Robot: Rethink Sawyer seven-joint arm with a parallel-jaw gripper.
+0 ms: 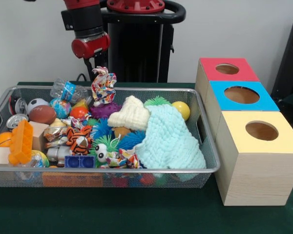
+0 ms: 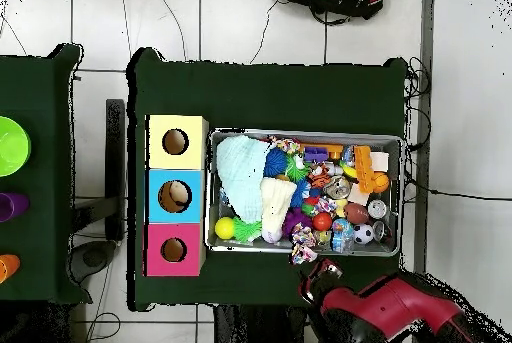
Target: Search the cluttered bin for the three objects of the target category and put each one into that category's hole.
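Note:
My gripper (image 1: pixel 97 77) hangs over the wire bin's (image 1: pixel 136 170) back edge, shut on a colourful knotted cloth toy (image 1: pixel 103 87) held above the clutter. The toy hides most of the fingers. In the overhead view the same toy (image 2: pixel 302 250) sits at the bin's (image 2: pixel 212 189) rim beside the red arm (image 2: pixel 390 304). To one side of the bin stand three wooden boxes with round holes: red (image 1: pixel 244 73), blue (image 1: pixel 266 100) and yellow (image 1: pixel 283 139).
The bin holds a light blue knitted hat (image 1: pixel 168 139), a cream knitted hat (image 1: pixel 131 114), a yellow ball (image 1: pixel 181 109), a brown football (image 1: pixel 42 114), an orange block (image 1: pixel 21 141), a tiger plush (image 1: pixel 79 139), cans and several spiky balls.

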